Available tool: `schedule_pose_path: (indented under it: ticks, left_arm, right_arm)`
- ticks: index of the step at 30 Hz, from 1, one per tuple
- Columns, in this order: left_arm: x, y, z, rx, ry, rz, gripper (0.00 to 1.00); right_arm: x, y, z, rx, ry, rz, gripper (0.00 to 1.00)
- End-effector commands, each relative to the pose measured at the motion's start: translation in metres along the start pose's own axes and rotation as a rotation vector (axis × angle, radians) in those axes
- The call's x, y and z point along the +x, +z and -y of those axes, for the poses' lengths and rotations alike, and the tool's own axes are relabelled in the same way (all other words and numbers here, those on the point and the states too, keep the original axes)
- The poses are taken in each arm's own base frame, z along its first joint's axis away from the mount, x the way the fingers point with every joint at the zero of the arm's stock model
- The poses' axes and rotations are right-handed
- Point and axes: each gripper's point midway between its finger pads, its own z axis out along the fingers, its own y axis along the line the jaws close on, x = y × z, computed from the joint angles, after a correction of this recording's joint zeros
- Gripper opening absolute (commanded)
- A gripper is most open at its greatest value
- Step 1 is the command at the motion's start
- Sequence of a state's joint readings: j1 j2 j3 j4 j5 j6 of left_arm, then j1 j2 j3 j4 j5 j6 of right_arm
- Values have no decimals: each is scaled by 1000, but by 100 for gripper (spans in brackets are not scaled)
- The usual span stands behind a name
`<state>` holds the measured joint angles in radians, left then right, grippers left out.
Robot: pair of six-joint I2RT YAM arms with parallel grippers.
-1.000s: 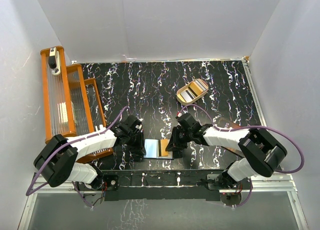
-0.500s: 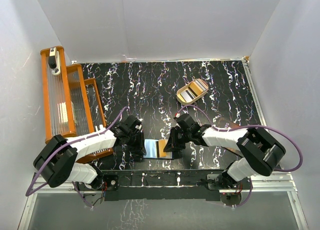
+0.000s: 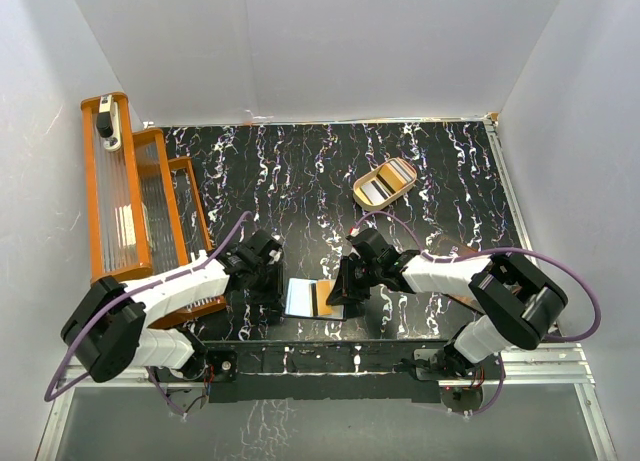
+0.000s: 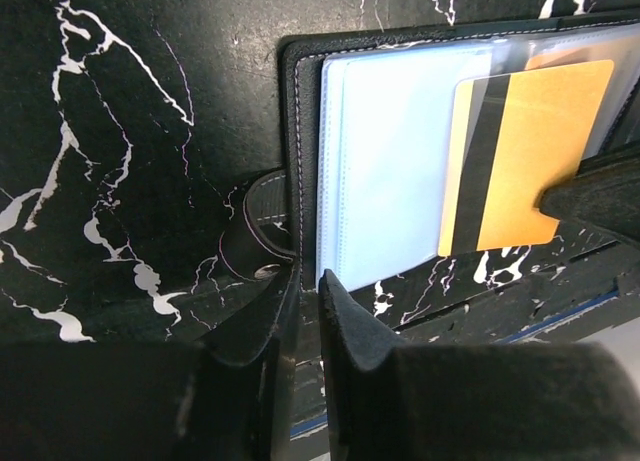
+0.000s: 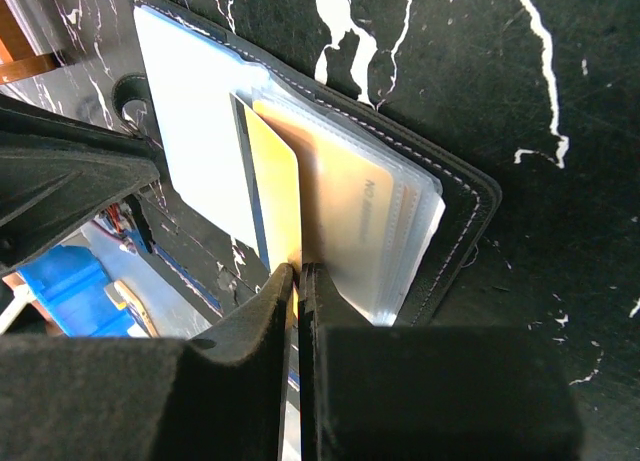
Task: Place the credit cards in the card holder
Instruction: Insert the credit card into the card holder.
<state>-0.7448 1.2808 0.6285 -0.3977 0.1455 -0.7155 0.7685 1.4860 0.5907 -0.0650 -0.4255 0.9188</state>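
Right wrist view: gold-orange card [image 5: 272, 171] is pinched by the right gripper [image 5: 298, 281], partly inside the card holder [image 5: 468, 196], whose edge the left gripper [image 4: 305, 306] is closing on.

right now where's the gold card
The gold card is at the near table edge between the arms in the top view, pinched in the right claw against the open card holder, whose left edge the left claw is closing on.

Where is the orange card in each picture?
Top external: the gold-orange card is low in the middle, on the open card holder.
Left wrist: the card is upper right, partly tucked in.
Right wrist: the card is in the centre, edge-on, pinched by the right gripper.
Shared landmark: the card holder's pale blue page.
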Motion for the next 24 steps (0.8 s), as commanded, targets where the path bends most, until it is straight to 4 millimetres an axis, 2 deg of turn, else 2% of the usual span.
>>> schedule_pose_path:
  ticks: [1, 8, 17, 24]
  left_arm:
    - [4, 4, 0, 2, 6, -24, 11]
    - [9, 8, 6, 50, -4, -47, 6]
    - [17, 13, 19, 151, -45, -65, 5]
    - [20, 15, 21, 174, -57, -68, 5]
  right_arm:
    - [-2, 4, 4, 14, -24, 13, 1]
    - [-8, 5, 2, 17, -28, 40, 1]
    - [-13, 6, -1, 19, -23, 53, 1]
    - [-18, 8, -2, 21, -34, 62, 1]
